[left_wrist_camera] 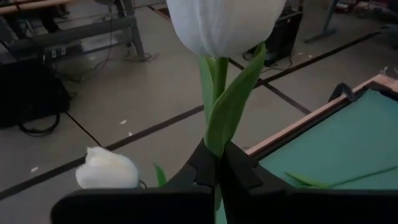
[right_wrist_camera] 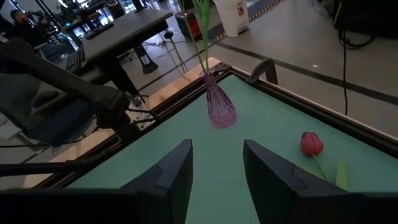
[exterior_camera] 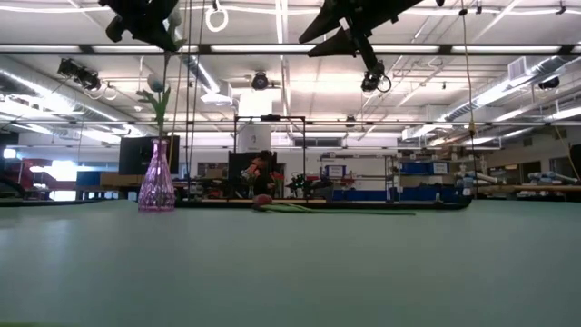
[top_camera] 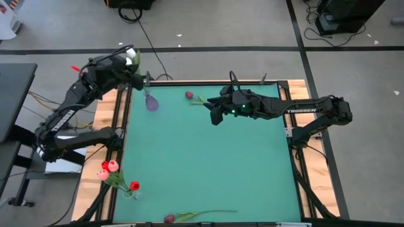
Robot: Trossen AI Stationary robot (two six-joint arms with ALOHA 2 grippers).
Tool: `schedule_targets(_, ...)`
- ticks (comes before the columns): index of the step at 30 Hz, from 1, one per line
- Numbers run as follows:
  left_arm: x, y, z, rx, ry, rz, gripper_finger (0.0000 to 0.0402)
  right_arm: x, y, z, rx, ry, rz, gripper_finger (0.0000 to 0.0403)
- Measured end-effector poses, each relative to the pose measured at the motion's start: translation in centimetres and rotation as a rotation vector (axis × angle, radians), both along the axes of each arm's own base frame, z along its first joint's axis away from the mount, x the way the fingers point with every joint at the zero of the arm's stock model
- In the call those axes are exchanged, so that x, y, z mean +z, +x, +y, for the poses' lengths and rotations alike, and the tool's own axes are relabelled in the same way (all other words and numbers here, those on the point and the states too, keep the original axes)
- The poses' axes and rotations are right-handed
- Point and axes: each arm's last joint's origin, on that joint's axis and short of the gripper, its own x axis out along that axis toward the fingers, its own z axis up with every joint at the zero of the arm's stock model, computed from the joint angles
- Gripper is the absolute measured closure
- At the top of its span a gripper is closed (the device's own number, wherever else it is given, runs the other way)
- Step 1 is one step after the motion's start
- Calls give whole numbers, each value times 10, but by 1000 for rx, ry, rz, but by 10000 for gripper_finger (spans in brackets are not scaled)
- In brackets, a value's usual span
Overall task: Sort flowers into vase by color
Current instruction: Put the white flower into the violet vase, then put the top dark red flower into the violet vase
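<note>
My left gripper (top_camera: 131, 60) is high above the table's far left corner, shut on a white tulip (left_wrist_camera: 224, 25). That tulip stands over the purple glass vase (top_camera: 151, 102) (exterior_camera: 156, 182). A second white tulip head (left_wrist_camera: 107, 169) shows lower beside it, and green stems (right_wrist_camera: 202, 31) rise from the vase mouth. My right gripper (top_camera: 214, 115) (right_wrist_camera: 217, 162) hovers open above the table's far middle. A red tulip (top_camera: 189, 95) (right_wrist_camera: 311, 144) lies on the mat between that gripper and the vase. Pink and red tulips (top_camera: 108, 167) stand at the near left edge, and a dark red one (top_camera: 169, 218) lies along the near edge. My left gripper pinches the white tulip's stem (left_wrist_camera: 214, 140) between its two fingers, a short way below the head, where a leaf wraps the stem. The fingers lie across the stem. The tulip stays upright, head above the fingers, and its stem (exterior_camera: 166, 91) runs down to the vase neck.
Wooden rails (top_camera: 120, 101) frame the green mat (top_camera: 208, 164). The middle and right of the mat are open. Beyond the far edge are cables on the floor (top_camera: 136, 12), and a black table (right_wrist_camera: 124, 31) stands to the left.
</note>
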Motion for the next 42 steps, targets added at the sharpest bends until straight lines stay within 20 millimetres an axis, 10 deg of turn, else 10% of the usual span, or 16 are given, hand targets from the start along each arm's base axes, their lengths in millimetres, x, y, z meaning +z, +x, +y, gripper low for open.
schedule_targets(9, -16, 1, 5, 60, -115, -43, 370, -14, -2, -12, -31, 20, 114, 249)
schedule_targets(19, -21, -16, -2, 136, -276, 77, 192, -74, 18, -52, 78, 163, 395, 246)
schedule_targets(42, 75, -47, -44, 31, -108, -147, 132, -167, 33, -148, 166, 176, 849, 252)
